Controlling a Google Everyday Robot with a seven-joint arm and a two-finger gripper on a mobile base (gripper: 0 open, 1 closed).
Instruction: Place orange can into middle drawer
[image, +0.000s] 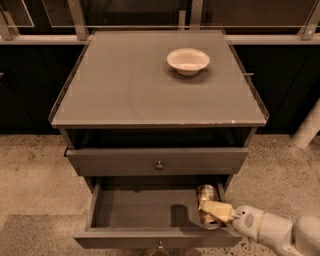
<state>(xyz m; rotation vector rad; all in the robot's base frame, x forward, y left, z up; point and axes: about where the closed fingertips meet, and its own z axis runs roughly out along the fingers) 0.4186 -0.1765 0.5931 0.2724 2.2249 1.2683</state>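
orange can (206, 194): upright inside the open middle drawer (140, 210), at its right end.
gripper (214, 210): at the drawer's right front corner, jaws pinching the can.
step: placing, can looks about down.
next: probably spread jaws, lift clear of the drawer wall.

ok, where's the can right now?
Camera view, lower right: the can is inside the open middle drawer at its right end, gripped by the tool reaching in from the right.
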